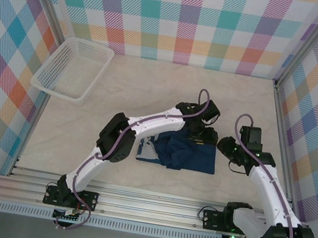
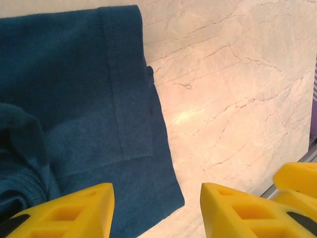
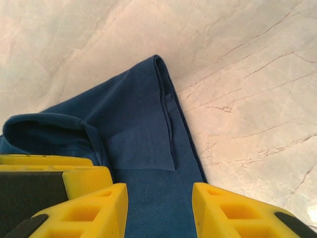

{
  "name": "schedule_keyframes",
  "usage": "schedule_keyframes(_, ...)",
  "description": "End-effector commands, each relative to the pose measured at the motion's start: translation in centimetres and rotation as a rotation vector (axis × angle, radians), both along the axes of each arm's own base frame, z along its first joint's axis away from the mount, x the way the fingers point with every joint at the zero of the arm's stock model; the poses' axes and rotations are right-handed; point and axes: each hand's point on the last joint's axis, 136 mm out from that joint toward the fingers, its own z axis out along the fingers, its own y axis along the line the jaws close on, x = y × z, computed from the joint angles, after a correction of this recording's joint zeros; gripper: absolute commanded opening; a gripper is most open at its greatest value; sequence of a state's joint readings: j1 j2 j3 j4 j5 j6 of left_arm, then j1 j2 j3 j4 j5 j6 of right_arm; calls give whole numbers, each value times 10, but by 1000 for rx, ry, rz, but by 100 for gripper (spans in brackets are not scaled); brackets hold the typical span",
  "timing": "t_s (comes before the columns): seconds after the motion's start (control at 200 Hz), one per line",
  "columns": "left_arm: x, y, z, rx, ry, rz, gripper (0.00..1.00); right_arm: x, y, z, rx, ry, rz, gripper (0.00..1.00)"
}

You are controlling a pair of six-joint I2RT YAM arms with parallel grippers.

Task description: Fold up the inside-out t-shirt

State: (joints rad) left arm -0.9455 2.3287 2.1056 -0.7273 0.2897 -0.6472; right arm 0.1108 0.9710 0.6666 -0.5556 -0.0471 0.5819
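The left arm (image 1: 138,131) reaches forward and to the right with its elbow bent, the left gripper (image 1: 205,133) tipped down with its jaws parted, while the right arm (image 1: 269,192) angles inward, the right gripper (image 1: 227,149) likewise low and parted.

Items counted. One dark blue t-shirt (image 1: 186,157). One white mesh basket (image 1: 72,71). Two white robot arms, a left arm (image 1: 139,127) and a right arm (image 1: 269,189), each carrying one pair of yellow jaws, two pairs in all. One purple cable runs along each arm, two in total. One pale marbled surface (image 1: 153,81). Three checked walls (image 1: 188,20).
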Motion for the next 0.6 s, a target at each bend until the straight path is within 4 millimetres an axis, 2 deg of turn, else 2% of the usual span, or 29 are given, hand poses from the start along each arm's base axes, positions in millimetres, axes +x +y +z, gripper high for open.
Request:
schedule_keyframes(0.0, 8, 27, 50, -24, -106, -21, 49, -7, -4, 12, -13, -40, -7, 39)
schedule_keyframes(0.045, 11, 44, 58, -11, -142, -13, 50, -6, 1, 19, -4, -72, 23, 40)
schedule_keyframes(0.12, 16, 83, 61, 32, -185, 35, 50, -6, 17, 27, 4, -116, 106, 42)
schedule_keyframes(0.235, 20, 147, 57, 66, -209, 140, 51, -11, 58, 26, -42, -127, 276, 48)
schedule_keyframes(0.325, 19, 195, 40, 99, -182, 228, 52, -16, 93, 17, -123, -104, 390, 53)
schedule_keyframes(0.4, 15, 225, 23, 132, -153, 278, 52, -17, 114, 7, -194, -81, 450, 59)
schedule_keyframes(0.495, 12, 247, 8, 156, -129, 315, 53, -13, 133, -3, -309, -73, 498, 66)
schedule_keyframes(0.595, 10, 253, -7, 183, -112, 315, 53, -7, 142, -20, -448, -40, 524, 72)
